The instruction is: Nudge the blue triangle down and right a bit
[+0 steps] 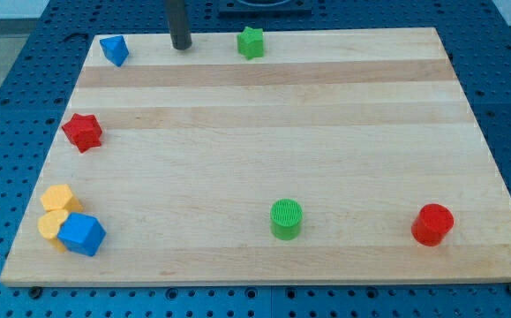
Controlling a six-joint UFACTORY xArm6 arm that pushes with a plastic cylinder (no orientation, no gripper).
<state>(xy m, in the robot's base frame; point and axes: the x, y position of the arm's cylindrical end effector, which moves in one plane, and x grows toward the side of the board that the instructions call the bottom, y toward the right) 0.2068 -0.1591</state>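
The blue triangle (114, 50) lies at the board's top left corner. My tip (181, 46) rests on the board near the top edge, to the right of the blue triangle and well apart from it. A green star (251, 42) sits to the right of my tip, also near the top edge.
A red star (83, 132) lies at the left edge. Two yellow blocks (57, 212) and a blue cube (82, 234) cluster at the bottom left. A green cylinder (286, 219) and a red cylinder (432, 224) stand near the bottom. The wooden board (264, 115) lies on a blue perforated table.
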